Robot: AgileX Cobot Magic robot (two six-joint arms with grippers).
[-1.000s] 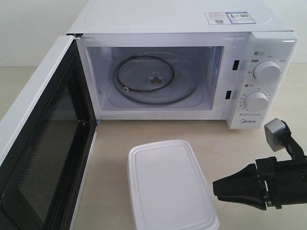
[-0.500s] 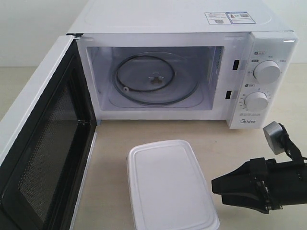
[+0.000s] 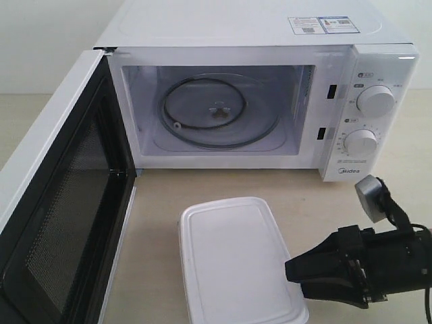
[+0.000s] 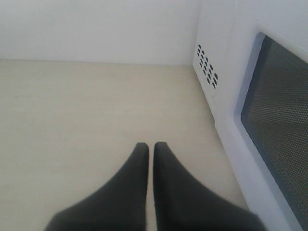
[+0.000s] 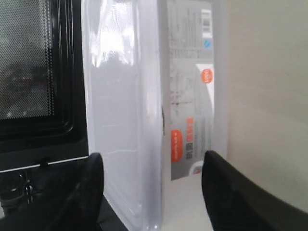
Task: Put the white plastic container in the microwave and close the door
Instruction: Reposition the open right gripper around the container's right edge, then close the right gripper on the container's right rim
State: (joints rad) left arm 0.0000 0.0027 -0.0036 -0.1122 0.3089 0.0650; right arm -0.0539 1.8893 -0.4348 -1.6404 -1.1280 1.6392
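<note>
Robot test station rather than a lived-in kitchen: a bare pale bench [image 3: 162, 223] against a plain white wall [image 3: 40, 40] carries a single countertop microwave [image 3: 243, 27] at 12 o'clock. A black robot arm [image 3: 398, 260] reaches in at 4 o'clock.

The white plastic container [image 3: 236, 263] just ahead of the right gripper [image 3: 292, 275] had a smooth, satiny lid. Its side wall was glossier and slightly see-through, with a printed label [image 5: 190, 110] on it. The gripper itself looked like matt black plastic. Beyond it, the microwave [image 3: 243, 27] had a smooth white shell and a clear glass turntable [image 3: 216, 111]. The door [image 3: 61, 196] showed fine black mesh, and the table [image 3: 155, 229] was pale and matt.
</note>
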